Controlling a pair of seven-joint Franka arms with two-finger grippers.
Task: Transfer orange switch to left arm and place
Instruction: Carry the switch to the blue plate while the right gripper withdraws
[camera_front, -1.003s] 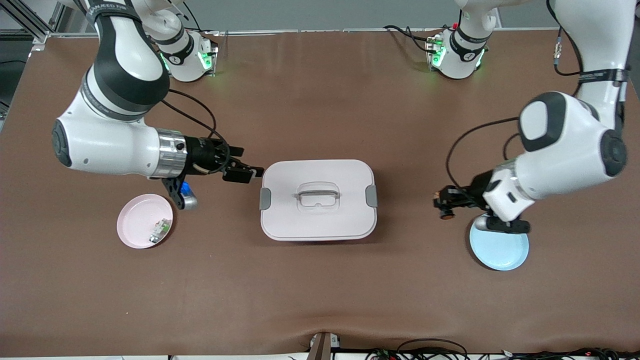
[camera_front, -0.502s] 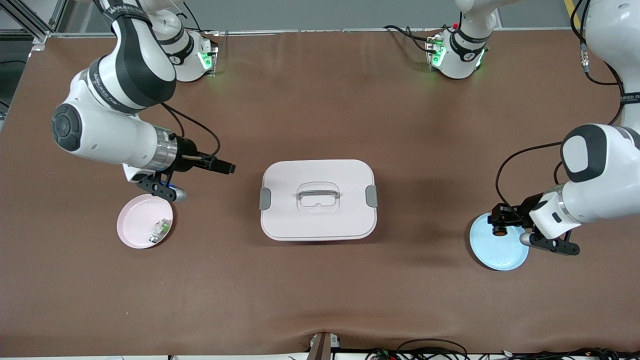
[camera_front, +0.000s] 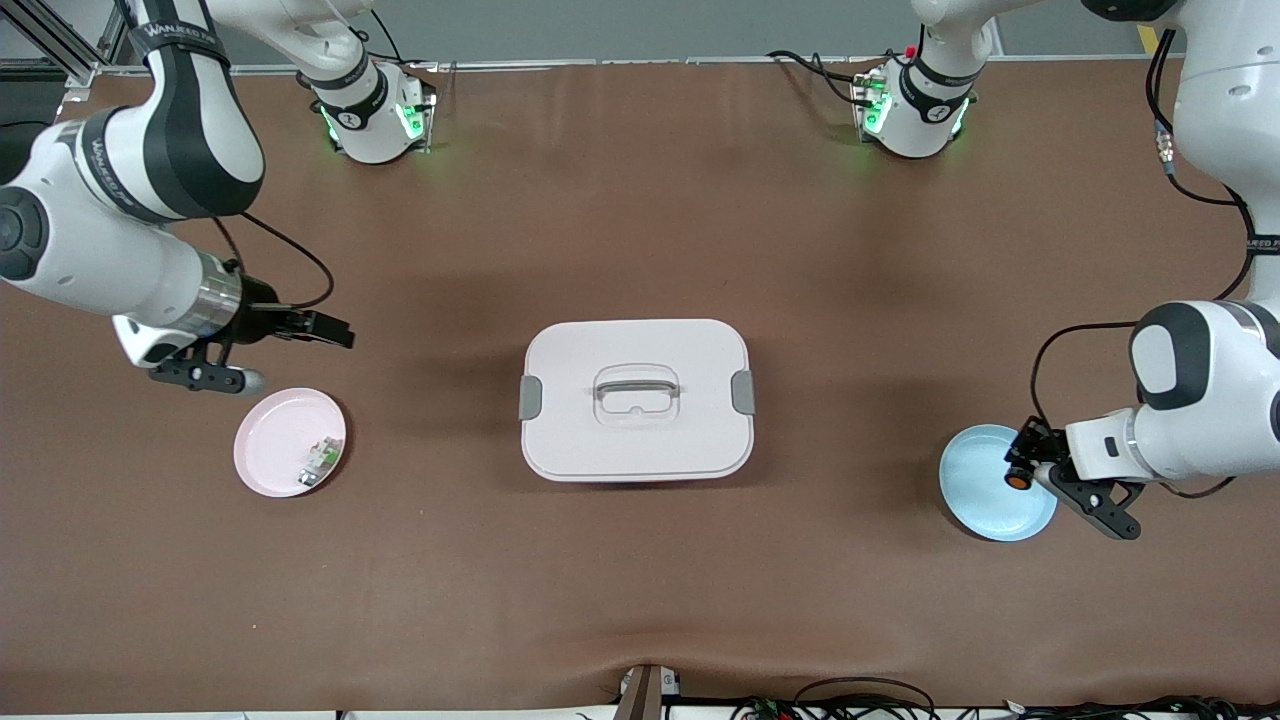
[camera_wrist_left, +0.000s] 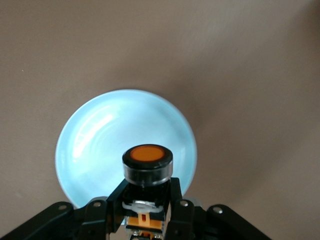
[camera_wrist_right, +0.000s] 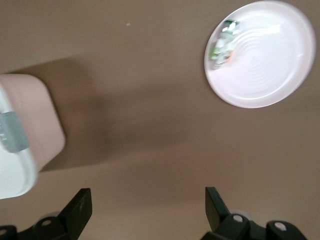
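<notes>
Most of it looks done: left gripper (camera_front: 1022, 468) fingers clamp the orange switch (camera_wrist_left: 147, 162) over the blue plate (camera_front: 985, 505), unreleased, while right gripper (camera_front: 335, 331), fingers spread and empty, moves away past the pink plate (camera_front: 275, 460).

bench (camera_front: 640, 580): brown surface, slightly wrinkled at the edge nearest the front camera
pink plate (camera_front: 290, 442): round, flat on the bench toward the right arm's end
white-and-green part (camera_front: 319, 460): small, lying in the pink plate, close to its rim at the side toward the middle of the bench
blue plate (camera_front: 985, 505): round, pale, flat on the bench toward the left arm's end; concentric rings show on its inside in the left wrist view (camera_wrist_left: 100, 135)
plates: well apart, one near each end of the bench
cables (camera_front: 850, 695): dark loops along the bench edge nearest the front camera
</notes>
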